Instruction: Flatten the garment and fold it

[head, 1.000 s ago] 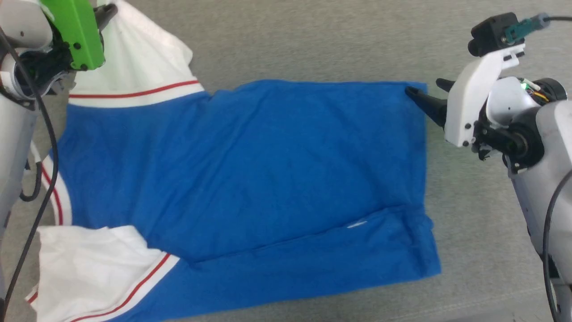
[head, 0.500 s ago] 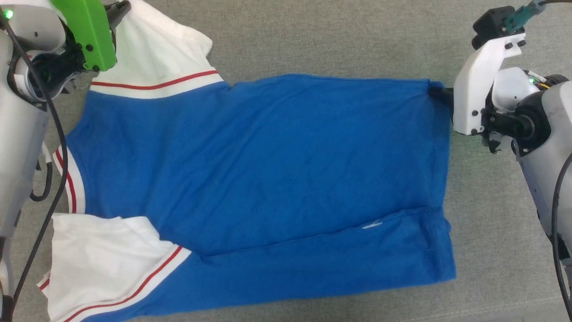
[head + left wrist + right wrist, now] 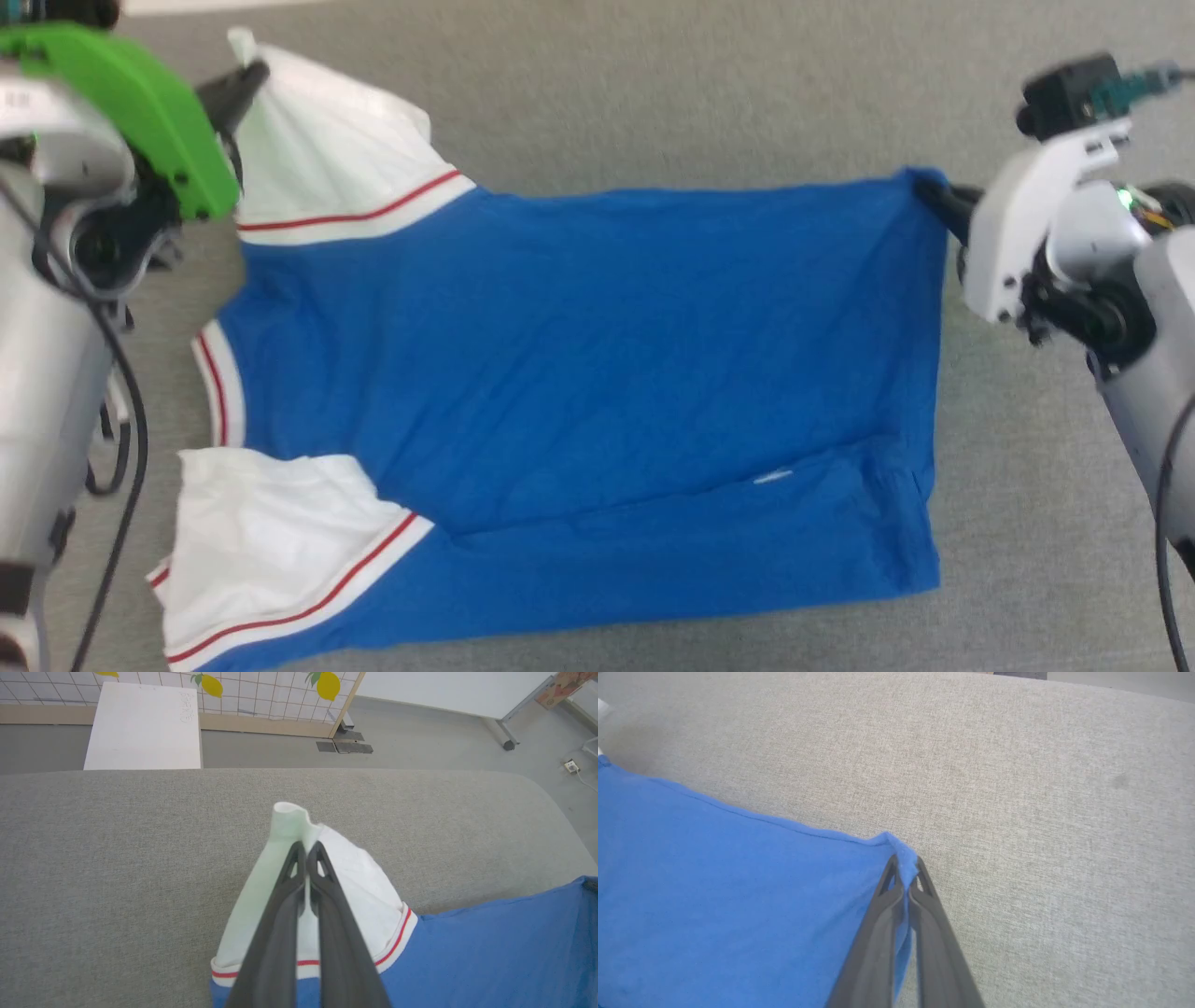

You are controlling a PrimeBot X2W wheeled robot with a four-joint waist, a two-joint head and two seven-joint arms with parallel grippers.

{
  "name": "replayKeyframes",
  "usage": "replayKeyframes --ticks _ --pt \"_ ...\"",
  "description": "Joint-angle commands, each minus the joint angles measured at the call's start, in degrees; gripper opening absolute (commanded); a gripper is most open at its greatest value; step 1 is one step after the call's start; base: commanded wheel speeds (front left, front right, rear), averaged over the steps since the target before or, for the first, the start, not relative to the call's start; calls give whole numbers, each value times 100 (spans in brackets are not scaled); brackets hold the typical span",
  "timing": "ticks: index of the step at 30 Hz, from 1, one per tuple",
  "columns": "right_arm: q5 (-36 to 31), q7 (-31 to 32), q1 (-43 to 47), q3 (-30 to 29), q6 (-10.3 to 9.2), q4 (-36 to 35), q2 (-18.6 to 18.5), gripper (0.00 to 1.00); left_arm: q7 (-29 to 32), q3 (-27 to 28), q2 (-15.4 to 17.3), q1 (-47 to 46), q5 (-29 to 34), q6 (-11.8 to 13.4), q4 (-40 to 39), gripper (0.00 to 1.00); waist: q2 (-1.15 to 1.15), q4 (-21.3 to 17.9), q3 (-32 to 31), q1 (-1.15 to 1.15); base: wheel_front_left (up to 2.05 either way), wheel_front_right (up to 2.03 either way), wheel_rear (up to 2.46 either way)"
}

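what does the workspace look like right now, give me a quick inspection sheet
surface: grey fabric surface, woven, with a rounded far corner
job's things: blue garment spread out, lightly wrinkled, with a flap creased along its near edge and its white sleeves bunched
clutter: nothing seen
grippers: left gripper shut on the far white sleeve's tip; right gripper shut on the far blue hem corner
cables: black cable hanging along the left arm; second black cable by the right arm
surroundings: white board, lemon-print grid panel, grey floor

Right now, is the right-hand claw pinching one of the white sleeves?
No, the right gripper is shut on a blue corner of the garment, not a sleeve.
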Motion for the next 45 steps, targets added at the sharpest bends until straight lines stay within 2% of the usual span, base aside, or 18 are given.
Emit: replayKeyframes --ticks 1,7,14,19,23,28,29,30,31,32,40,45 --pt "63 -96 177 -29 -8 -40 -54 0 -123 82 44 217 -97 -10 -65 0 68 247 -509 0 0 0 0" --pt "197 -383 949 -199 -8 -225 -135 0 -736 482 272 1415 -408 183 -539 0 68 400 -976 0 0 0 0" --pt "246 -606 2009 -427 -8 -453 -38 0 -1402 879 446 3415 -744 690 -1468 0 68 508 -1237 0 0 0 0" --pt "276 -946 2605 -673 -8 -424 82 0 -1714 1074 393 4654 -1019 993 -2090 0 68 575 -1319 0 0 0 0" --pt "270 -1117 2975 -811 -8 -336 158 0 -1769 1059 251 5403 -1228 1139 -2400 0 68 589 -1363 0 0 0 0" --pt "118 -1356 3392 -933 -8 -260 249 0 -1849 964 78 5840 -1283 1252 -2339 0 68 582 -1393 0 0 0 0" --pt "59 -1365 3479 -938 -8 -246 267 6 -1895 943 55 5878 -1245 1278 -2279 0 68 571 -1405 0 0 0 0" --pt "-7 -1387 3537 -928 -8 -257 275 40 -1917 921 32 5902 -1224 1295 -2233 43 68 560 -1419 0 0 0 0" --pt "-66 -1420 3607 -927 -8 -277 294 82 -1900 867 11 5928 -1204 1289 -2189 73 68 545 -1437 0 0 0 0" --pt "-106 -1418 3661 -923 -8 -287 312 100 -1897 836 -5 5939 -1190 1283 -2161 100 68 531 -1448 0 0 0 0" --pt "-428 -1437 4190 -1029 -8 -881 450 100 -2143 652 -69 5926 -794 1486 -2170 100 68 451 -1651 0 0 0 0" --pt "-802 -1457 4501 -1518 -8 -1647 449 100 -2402 653 48 5720 -440 1547 -2468 100 68 488 -1750 0 0 0 0"
